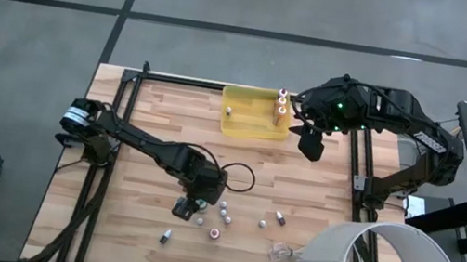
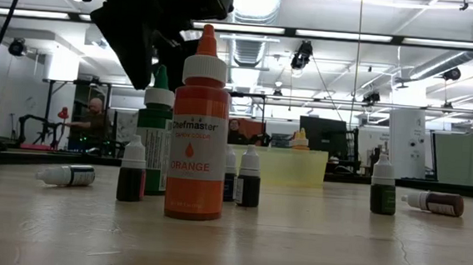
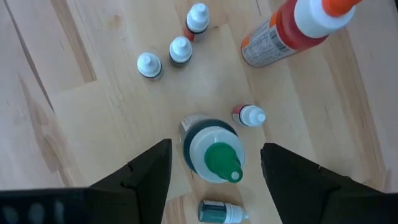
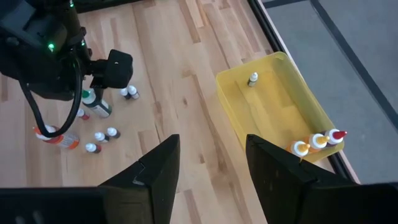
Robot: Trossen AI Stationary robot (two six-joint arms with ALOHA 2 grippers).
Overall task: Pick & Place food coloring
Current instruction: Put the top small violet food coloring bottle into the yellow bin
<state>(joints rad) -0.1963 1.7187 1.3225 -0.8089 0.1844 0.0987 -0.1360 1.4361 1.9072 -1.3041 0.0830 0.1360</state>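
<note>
Tray (image 1: 236,128): translucent yellow, holding one small bottle plus three orange- and red-capped ones in its corner nearest the right arm.
Left to move: food coloring (image 1: 222,212) scattered on the wood, well apart from the tray.
Left gripper (image 3: 214,163): fingers part open, empty, straddling the green-capped bottle (image 3: 211,152).
Right gripper (image 4: 208,163): parted, empty, hovering near the tray.
Progress: judged under halfway.
</note>
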